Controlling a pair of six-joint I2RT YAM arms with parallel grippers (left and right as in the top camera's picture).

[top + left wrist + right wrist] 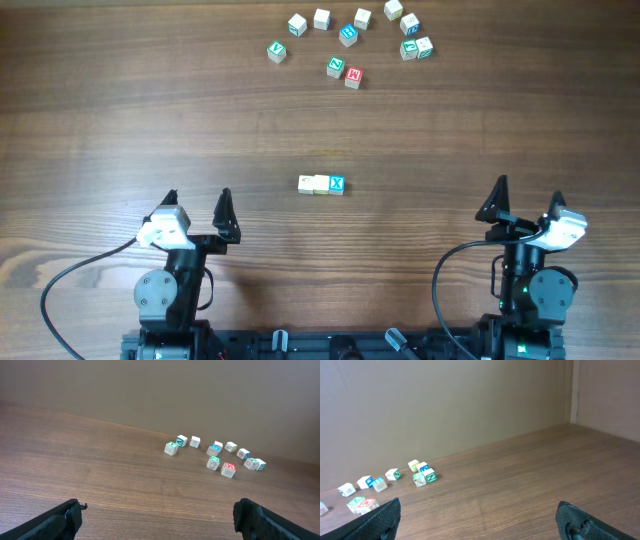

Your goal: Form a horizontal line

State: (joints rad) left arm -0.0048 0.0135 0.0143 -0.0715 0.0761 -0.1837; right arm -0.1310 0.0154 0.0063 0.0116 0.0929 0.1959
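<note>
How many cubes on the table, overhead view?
14. Three sit side by side in a row mid-table: end pale cube, middle pale cube, blue-X cube. Eleven lie loose in the far cluster. None looks hidden.

Brown wood-grain table (pixel 120 130) seen under loose cluster of small wooden alphabet cubes (pixel 348 35), scattered near far edge. Red-lettered wooden cube (pixel 353 76) set just beside green-lettered wooden cube (pixel 335 67) on cluster's near side. Second green-lettered cube (pixel 277 51) placed at cluster's left end. Plain beige wall (pixel 150 385) seen behind table
</note>
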